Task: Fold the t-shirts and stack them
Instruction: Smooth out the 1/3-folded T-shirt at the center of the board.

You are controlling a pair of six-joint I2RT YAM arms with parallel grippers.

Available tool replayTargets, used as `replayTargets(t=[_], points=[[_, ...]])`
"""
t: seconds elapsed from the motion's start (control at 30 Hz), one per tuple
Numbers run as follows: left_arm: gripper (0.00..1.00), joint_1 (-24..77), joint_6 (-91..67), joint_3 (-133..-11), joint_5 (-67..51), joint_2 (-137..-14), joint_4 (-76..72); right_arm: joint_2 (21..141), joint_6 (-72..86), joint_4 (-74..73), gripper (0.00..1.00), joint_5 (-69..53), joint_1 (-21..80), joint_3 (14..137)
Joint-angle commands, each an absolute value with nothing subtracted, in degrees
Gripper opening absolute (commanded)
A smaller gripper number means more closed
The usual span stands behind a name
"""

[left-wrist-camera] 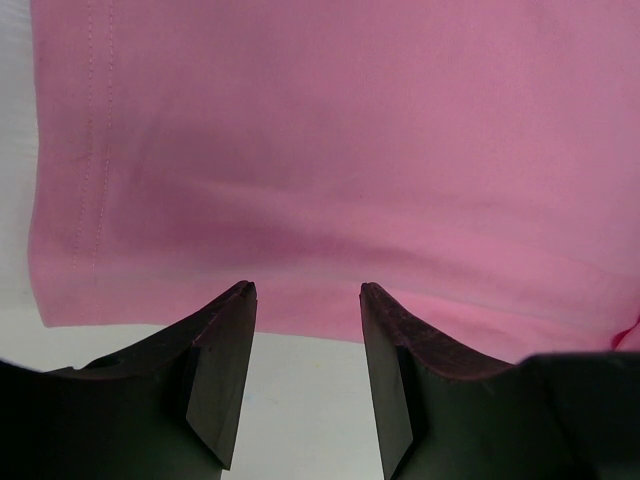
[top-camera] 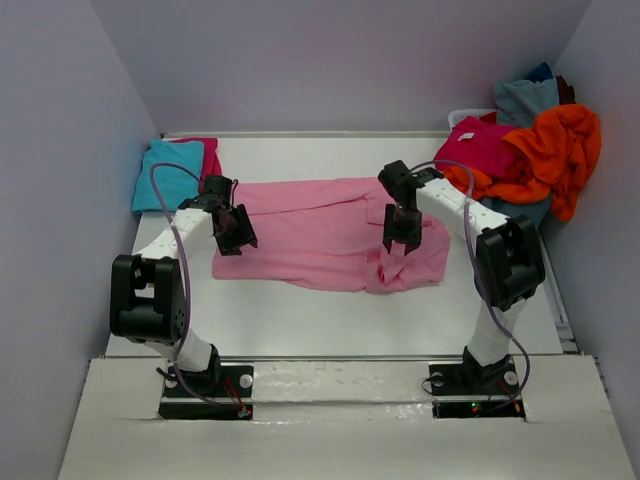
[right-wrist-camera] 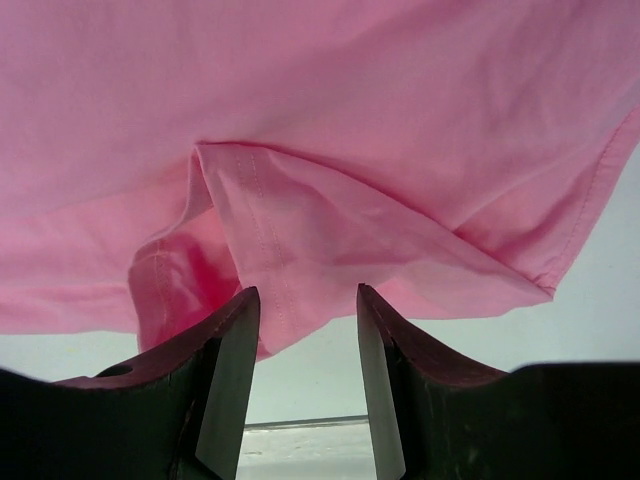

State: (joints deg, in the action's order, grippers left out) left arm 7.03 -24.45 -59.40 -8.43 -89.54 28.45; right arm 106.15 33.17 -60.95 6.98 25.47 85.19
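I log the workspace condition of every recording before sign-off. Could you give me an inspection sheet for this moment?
Surface: white table, no spills seen.
Job's things: light pink t-shirt spread mid-table, its right end bunched. Turquoise t-shirt lies folded back left, with magenta cloth peeking out beside it. Loose pile back right: orange t-shirt, magenta t-shirt, grey-blue t-shirt.
Clutter: nothing seen.
Grippers: left gripper open at the pink shirt's near left edge. Right gripper open by the bunched end. Neither holds anything.
Cables: left cable and right cable loop along the arms, clear of cloth.
Surroundings: pale walls on three sides.
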Motion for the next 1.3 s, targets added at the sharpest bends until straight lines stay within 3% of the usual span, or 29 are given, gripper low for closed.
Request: replayTargets(t=[0.0,0.87,1.13,1.27], points=[[0.57,7.3,-23.7,-61.8,-8.6,-89.4,28.5,106.4,31.4,-58.5,0.49,3.2,25.6,83.9],[0.57,7.3,-23.9,-62.4,-8.6,-90.3,28.7,112.1,30.3,-61.5,0.47,4.8,31.4,86.4],[0.57,7.3,-23.6,-63.1,-8.7,-90.7,29.2,112.7,31.3,-61.8,0.17,5.5,31.4,86.0],[0.58,7.3,-23.4,-63.1,-8.6,-90.8,29.2,112.9,31.7,-62.2,0.11,6.2,31.4,86.2]])
